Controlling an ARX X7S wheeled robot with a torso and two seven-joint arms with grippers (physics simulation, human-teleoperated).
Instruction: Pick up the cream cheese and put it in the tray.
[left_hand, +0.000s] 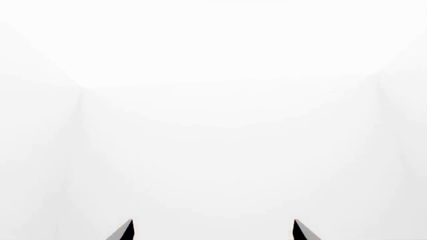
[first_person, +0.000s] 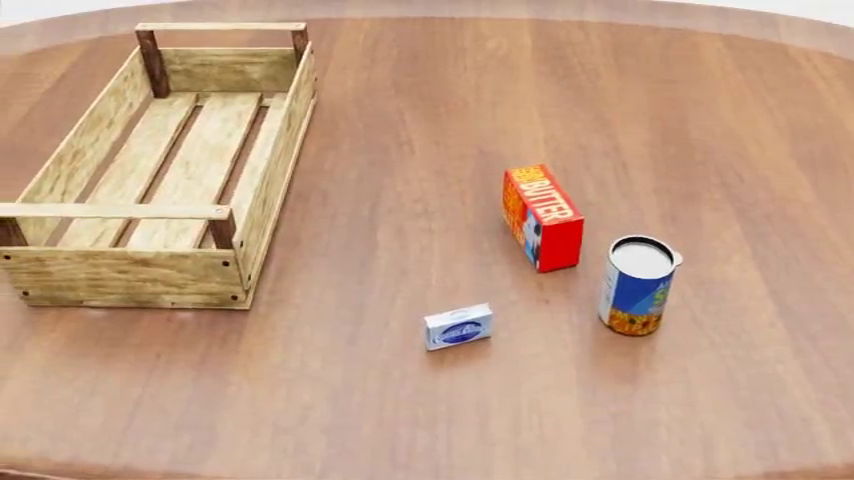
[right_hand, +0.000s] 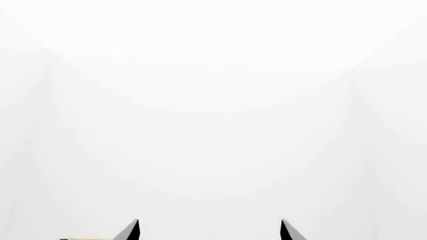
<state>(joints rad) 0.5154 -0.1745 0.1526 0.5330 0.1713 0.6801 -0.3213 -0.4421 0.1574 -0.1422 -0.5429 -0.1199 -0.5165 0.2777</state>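
The cream cheese, a small white and light blue box with a dark blue oval logo, lies on the wooden table near its front middle. The tray, a long light-wood slatted crate with dark corner posts, stands at the table's left. Neither arm shows in the head view. My left gripper is open and empty, its two tips wide apart against a blank white background. My right gripper is also open and empty, facing the same white space. Neither wrist view shows the cream cheese or the tray.
A red-orange butter box stands right of the table's middle. A blue and orange can stands upright to its right, nearer the front. The wooden table curves away at the back.
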